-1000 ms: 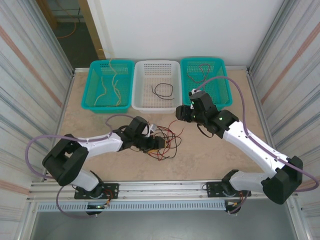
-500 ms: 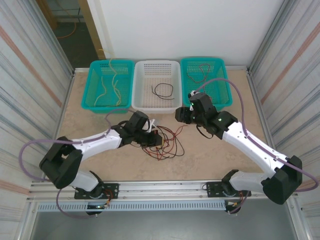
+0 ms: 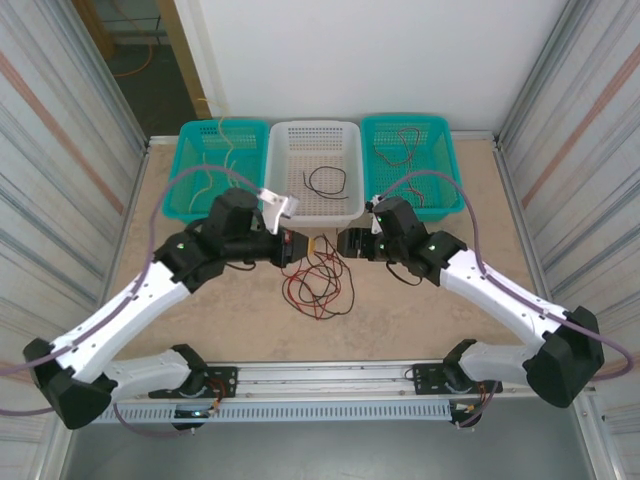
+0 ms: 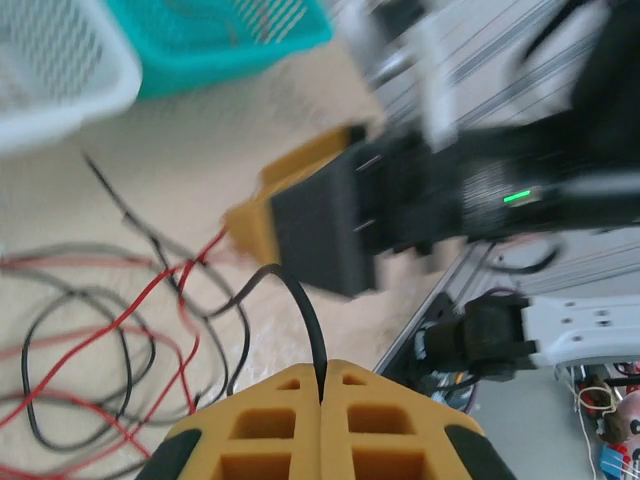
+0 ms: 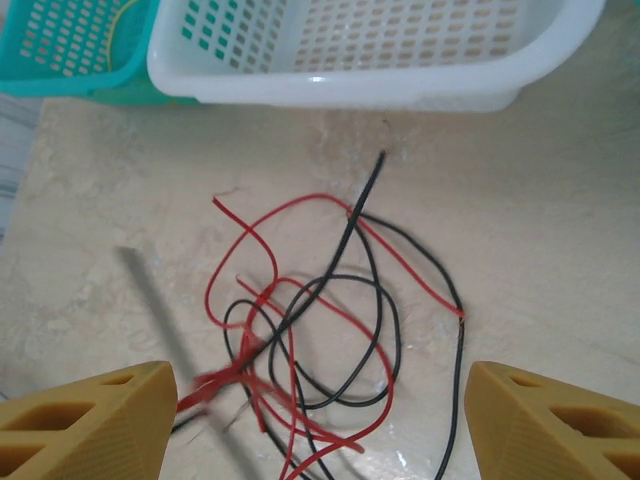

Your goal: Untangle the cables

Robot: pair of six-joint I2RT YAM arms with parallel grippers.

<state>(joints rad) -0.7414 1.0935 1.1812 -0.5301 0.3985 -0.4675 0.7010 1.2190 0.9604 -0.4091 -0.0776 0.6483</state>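
A tangle of red and black cables (image 3: 318, 285) lies on the table in front of the white basket (image 3: 283, 205). My left gripper (image 3: 297, 245) hovers above the tangle's back edge. In the left wrist view its yellow fingertips (image 4: 322, 385) are shut on one black cable (image 4: 305, 310) that arches up from the pile. My right gripper (image 3: 346, 244) faces it from the right. In the right wrist view its jaws (image 5: 320, 420) stand wide open over the tangle (image 5: 310, 330), touching nothing.
Three baskets line the back: a teal one (image 3: 190, 212) with yellowish cables, the white one with a black cable (image 3: 325, 180), and a teal one (image 3: 455, 195) with dark cables. The two grippers are close together, and walls rise on both sides.
My left gripper shut on the black cable, and the arm rose and pulled back toward the white basket. The right gripper opened wider and shifted left over the tangle.
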